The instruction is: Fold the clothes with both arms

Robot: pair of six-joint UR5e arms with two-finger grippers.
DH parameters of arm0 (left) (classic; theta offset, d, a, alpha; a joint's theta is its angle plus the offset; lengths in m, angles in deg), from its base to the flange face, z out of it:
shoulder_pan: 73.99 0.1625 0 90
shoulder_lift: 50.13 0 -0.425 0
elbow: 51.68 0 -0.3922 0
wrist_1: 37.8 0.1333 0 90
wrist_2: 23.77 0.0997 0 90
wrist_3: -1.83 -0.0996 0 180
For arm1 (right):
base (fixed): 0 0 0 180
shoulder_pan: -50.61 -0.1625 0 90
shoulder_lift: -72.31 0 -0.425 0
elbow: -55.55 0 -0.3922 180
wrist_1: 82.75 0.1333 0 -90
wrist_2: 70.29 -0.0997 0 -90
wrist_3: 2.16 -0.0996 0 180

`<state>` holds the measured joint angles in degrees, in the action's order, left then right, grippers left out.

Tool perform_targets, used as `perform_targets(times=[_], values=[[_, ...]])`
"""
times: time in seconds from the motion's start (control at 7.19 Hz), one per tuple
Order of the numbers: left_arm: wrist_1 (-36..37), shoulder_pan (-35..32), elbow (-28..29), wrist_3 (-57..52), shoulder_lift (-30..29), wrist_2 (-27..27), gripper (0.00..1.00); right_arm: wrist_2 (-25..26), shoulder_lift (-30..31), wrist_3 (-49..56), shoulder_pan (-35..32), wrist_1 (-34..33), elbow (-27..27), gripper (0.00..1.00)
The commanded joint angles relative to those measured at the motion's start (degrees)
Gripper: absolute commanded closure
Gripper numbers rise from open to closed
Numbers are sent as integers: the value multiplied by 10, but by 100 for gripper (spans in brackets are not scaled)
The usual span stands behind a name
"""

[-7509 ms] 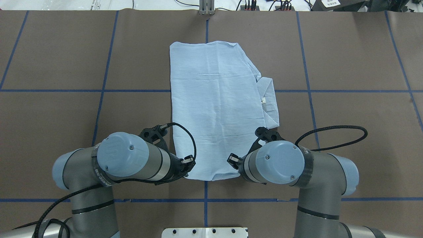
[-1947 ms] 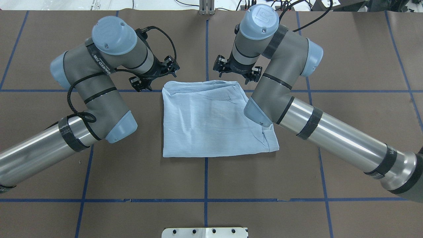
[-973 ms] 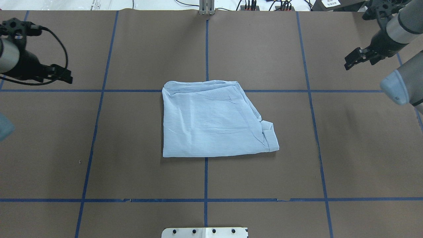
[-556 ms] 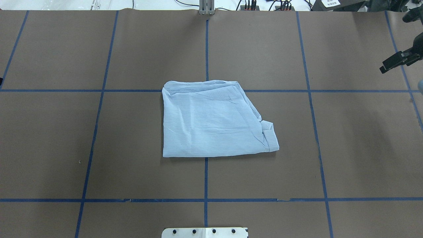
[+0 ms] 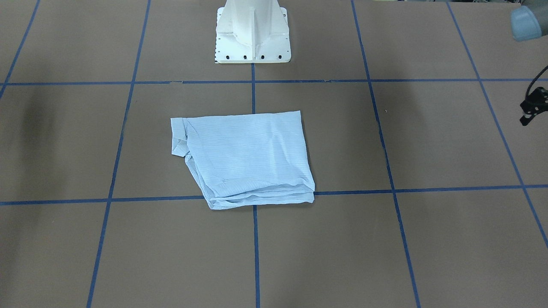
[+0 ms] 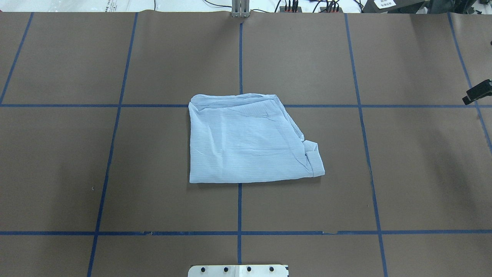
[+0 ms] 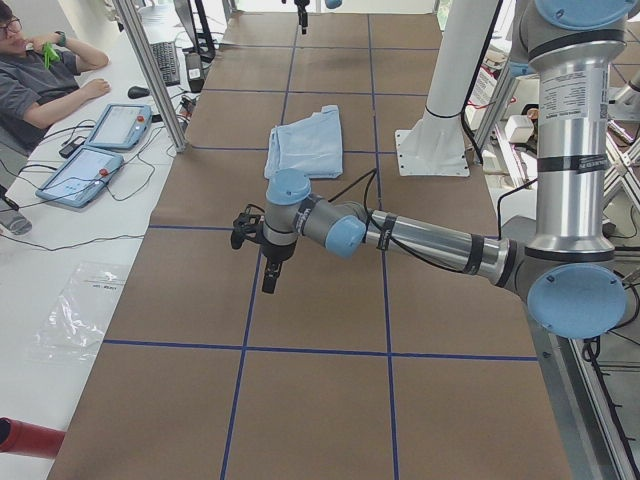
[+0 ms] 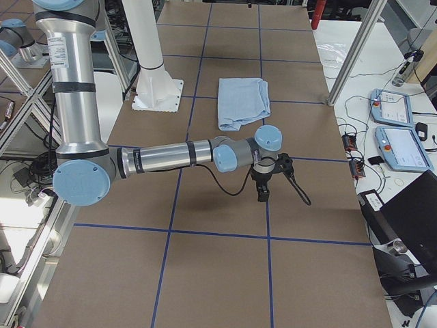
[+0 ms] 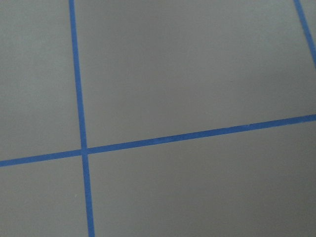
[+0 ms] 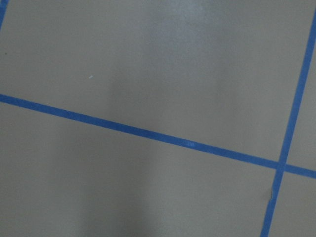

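shirt (image 6: 246,142) now folded in half, shorter than before | left gripper (image 7: 268,280) off shirt, far out left, gone from overhead | right gripper (image 8: 263,193) off shirt, barely at overhead's right edge

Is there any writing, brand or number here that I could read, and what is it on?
No text can be read in any view.
Sticker on the left arm: print too small to read.
Sticker on the right arm: too small.
White tag beyond the table's far edge: blurred.
Shirt: no writing shows.
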<state>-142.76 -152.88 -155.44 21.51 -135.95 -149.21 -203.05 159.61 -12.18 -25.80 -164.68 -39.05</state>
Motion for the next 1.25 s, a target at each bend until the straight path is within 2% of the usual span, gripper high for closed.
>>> perform_targets(times=[0.0,0.28,0.42,0.7,0.83,1.11], values=[[53,-52,29,-115,-3,-6,0,-13,30,3,-59,-2,11,0],[110,-68,30,-210,1,-6,0,-19,55,5,-106,-2,18,0],[125,-72,27,-222,2,-7,0,-19,65,17,-112,-2,18,0],[125,-81,33,-255,4,-6,0,-19,81,103,-131,-20,23,0],[125,-81,39,-261,4,-6,0,-20,75,119,-156,-72,4,0],[125,-81,44,-261,4,-6,0,-19,81,120,-156,-212,-110,0]])
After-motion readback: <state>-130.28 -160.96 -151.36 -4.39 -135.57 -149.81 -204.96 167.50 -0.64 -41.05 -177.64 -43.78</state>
